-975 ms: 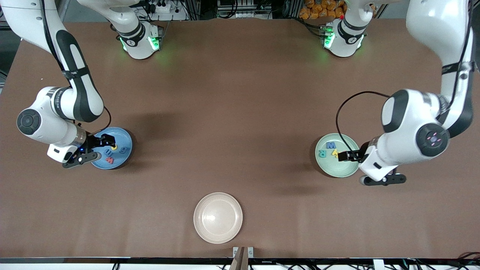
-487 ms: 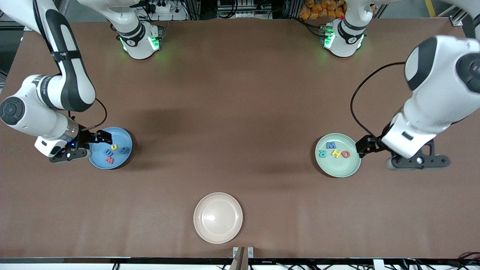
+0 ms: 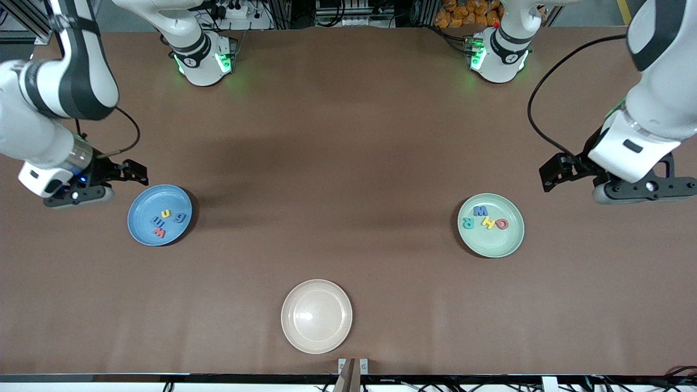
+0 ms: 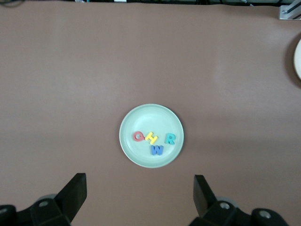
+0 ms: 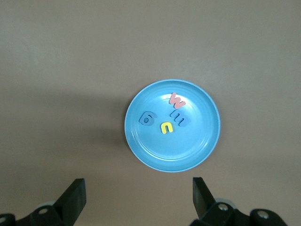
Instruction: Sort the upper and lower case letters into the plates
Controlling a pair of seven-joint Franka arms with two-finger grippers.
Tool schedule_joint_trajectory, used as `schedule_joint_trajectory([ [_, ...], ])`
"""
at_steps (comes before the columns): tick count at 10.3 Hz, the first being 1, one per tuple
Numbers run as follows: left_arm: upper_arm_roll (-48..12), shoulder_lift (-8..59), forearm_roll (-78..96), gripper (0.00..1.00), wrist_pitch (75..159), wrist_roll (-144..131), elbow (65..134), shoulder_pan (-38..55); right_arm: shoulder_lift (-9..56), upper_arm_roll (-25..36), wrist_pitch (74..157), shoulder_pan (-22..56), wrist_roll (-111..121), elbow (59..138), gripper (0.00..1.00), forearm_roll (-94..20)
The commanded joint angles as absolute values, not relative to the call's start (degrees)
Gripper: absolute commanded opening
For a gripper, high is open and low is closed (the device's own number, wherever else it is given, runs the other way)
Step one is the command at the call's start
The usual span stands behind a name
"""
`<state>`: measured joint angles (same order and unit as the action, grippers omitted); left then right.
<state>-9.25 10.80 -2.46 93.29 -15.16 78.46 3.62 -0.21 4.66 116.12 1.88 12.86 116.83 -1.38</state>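
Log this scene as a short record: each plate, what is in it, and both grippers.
blue plate: toward the right arm's end; holds four letters, red w, blue m, yellow n, blue g
green plate: toward the left arm's end; holds four letters, teal R, blue W, yellow H, red letter
cream plate: nearest the front camera, nothing in it
left gripper: open, holds nothing, up beside the green plate
right gripper: open, holds nothing, up beside the blue plate
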Motion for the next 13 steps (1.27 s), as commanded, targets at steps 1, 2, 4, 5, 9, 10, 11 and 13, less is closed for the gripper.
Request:
schedule_joint_trajectory([
  [1,-8.97,6.6,2.18,1.0,88.27,-12.49,79.98,2.29,-1.59,3.51,106.75,-0.17,10.29,105.11,1.0,-0.44],
  [2,-9.05,5.46,2.28,1.0,87.63,-12.22,80.15,2.37,-1.15,3.52,99.83,-0.78,10.11,99.29,1.0,-0.7],
  [4,-9.32,4.05,2.29,1.0,86.4,-12.22,80.42,2.37,-1.4,3.52,95.54,-0.44,6.35,94.94,1.0,-0.79],
  [5,-9.4,3.87,2.29,1.0,86.31,-12.22,80.42,2.37,-1.32,3.34,93.88,0.0,4.94,92.31,1.0,-0.88],
  [9,-9.06,3.6,1.59,1.0,86.4,-12.13,80.33,2.29,-1.49,3.08,88.33,0.26,2.37,88.6,1.0,-0.7],
  [10,-8.88,3.52,1.5,1.0,86.4,-10.3,80.33,2.11,-1.49,3.08,88.42,0.18,2.37,88.33,1.0,-0.53],
  [11,-8.88,2.65,1.49,1.0,86.31,-8.11,80.51,0.54,-1.32,3.08,88.42,0.26,2.37,87.72,1.0,-0.35],
  [13,-8.88,2.2,1.49,1.0,86.22,-4.25,80.68,-2.71,-1.41,3.16,88.33,0.18,2.37,87.63,1.0,-0.26],
])
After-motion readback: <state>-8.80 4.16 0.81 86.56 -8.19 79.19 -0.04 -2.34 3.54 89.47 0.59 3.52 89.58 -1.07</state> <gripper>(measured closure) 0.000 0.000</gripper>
